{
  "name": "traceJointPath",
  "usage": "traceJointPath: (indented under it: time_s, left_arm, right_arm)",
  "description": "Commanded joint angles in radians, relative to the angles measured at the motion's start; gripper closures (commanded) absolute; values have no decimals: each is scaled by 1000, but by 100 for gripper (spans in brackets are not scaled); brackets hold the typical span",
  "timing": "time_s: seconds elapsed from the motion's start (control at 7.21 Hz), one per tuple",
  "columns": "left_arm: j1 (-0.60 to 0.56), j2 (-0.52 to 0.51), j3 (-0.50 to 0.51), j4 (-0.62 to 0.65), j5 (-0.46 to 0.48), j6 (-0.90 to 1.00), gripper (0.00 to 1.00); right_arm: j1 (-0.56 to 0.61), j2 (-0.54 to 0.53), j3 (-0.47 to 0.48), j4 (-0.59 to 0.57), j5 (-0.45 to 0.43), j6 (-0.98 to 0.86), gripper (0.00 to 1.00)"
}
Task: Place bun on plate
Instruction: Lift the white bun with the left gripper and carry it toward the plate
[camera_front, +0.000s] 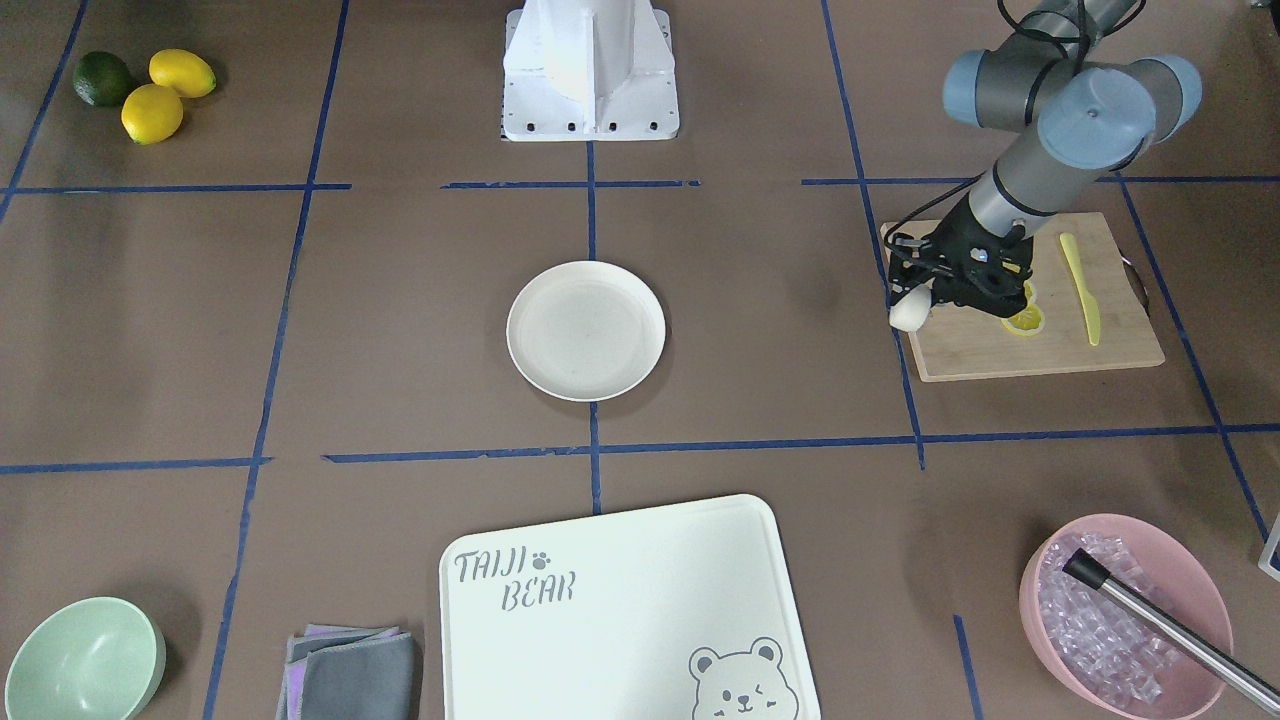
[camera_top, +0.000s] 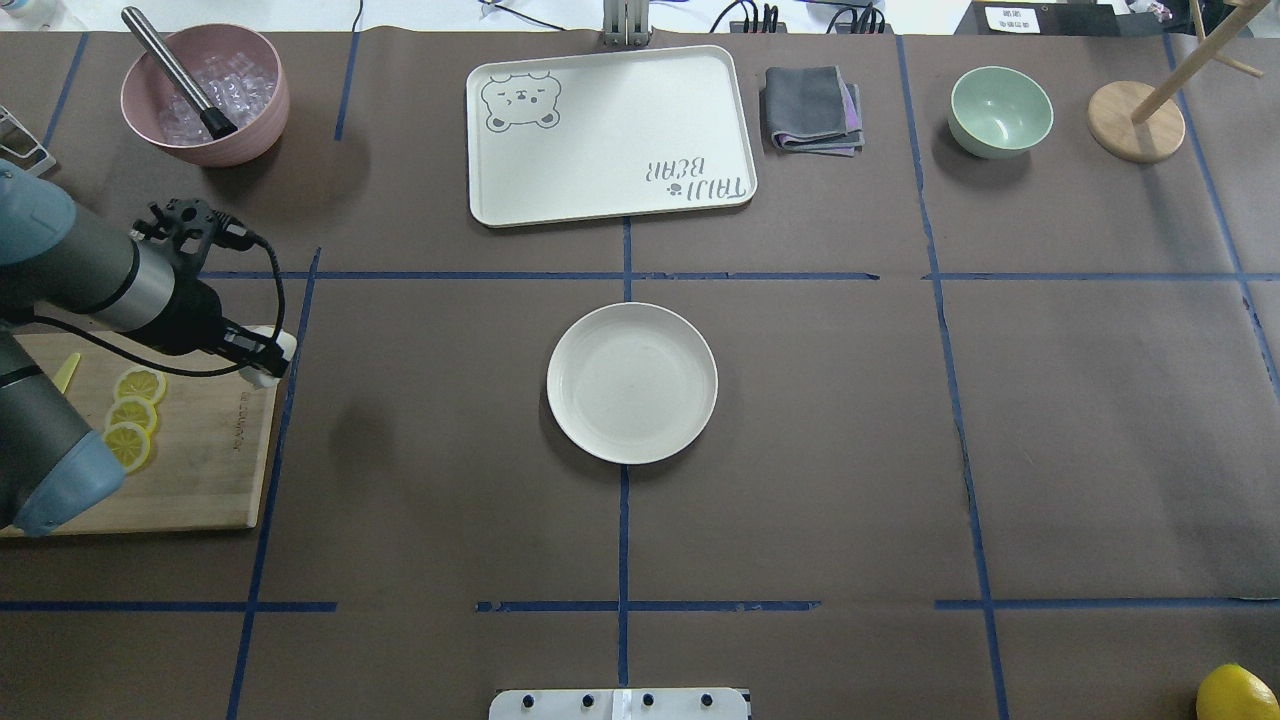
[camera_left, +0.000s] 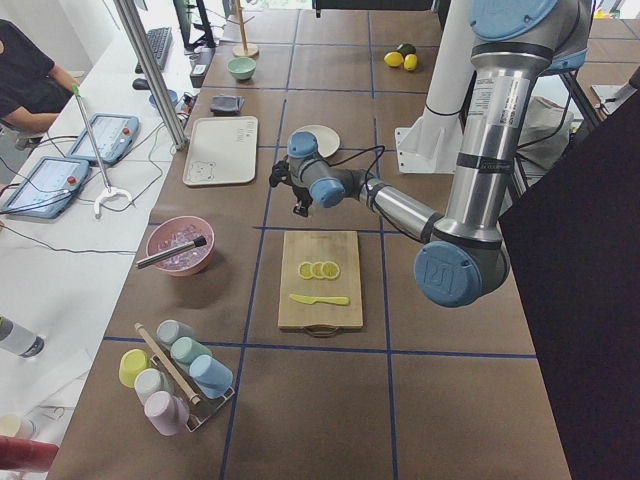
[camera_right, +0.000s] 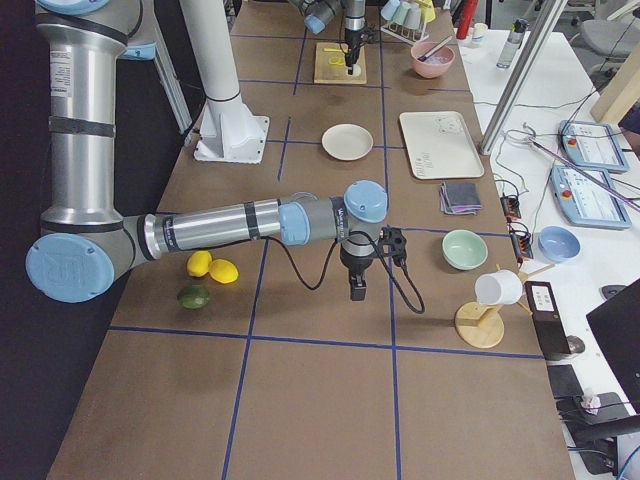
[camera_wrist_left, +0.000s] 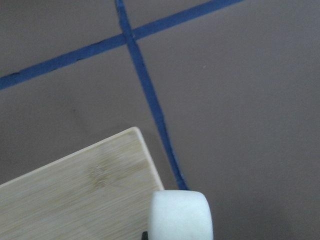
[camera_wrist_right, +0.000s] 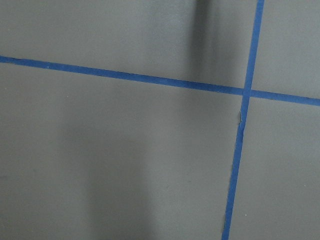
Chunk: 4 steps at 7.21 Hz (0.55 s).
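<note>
Brown taped worktop holds the round cream plate centrally, ready. The left gripper has its jaws clamped on the small white bun for carrying. For the right gripper, jaws cannot be told.

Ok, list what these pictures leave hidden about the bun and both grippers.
1. Left wrist view: the bottom edge cuts off the bun; overhead, the left gripper covers part of it.
2. Exterior right view: the right gripper shows large; whether it is open or shut is unclear.
3. Front-facing view: the left gripper hides part of the lemon slices.
</note>
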Motion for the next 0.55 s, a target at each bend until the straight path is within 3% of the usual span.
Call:
traceJointPath:
  time_s: [0.0, 0.28, 0.42]
  left_arm:
    - [190, -206, 6, 3, 15, -362, 60]
    - [327, -378, 51, 24, 172, -532, 61]
    - [343, -493, 141, 92, 205, -541, 61]
  right_arm:
    - [0, -3, 1, 3, 1, 0, 0]
    - [0, -3, -2, 4, 1, 0, 0]
    - [0, -3, -4, 6, 1, 0, 0]
